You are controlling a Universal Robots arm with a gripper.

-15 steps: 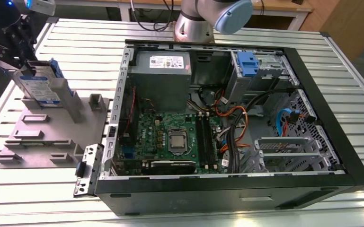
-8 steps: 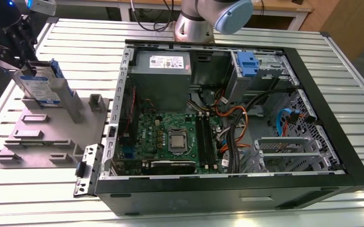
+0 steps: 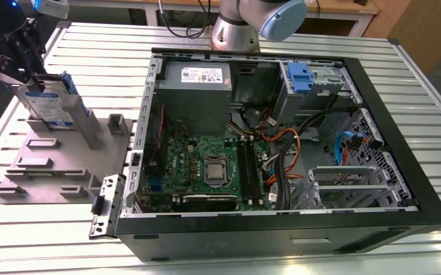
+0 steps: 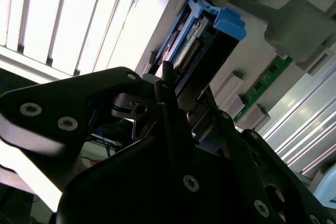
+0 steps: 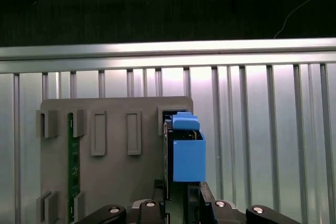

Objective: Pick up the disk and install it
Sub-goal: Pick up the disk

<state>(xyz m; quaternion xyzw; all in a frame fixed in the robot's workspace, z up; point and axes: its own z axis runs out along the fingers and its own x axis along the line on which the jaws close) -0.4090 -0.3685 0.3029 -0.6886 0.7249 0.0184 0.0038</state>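
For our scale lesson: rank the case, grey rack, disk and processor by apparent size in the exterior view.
1. case
2. grey rack
3. disk
4. processor
Gaps are wide; nearness changes nothing.

Disk (image 5: 188, 158) partly behind pincer (image 5: 181, 209)

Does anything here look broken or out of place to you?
Nothing looks broken or spilled. The disk stands on edge in a grey holder beside the open computer case, on the exterior view's left, with the gripper at its upper end; it looks placed, not dropped. Cables inside the case lie loose but intact.
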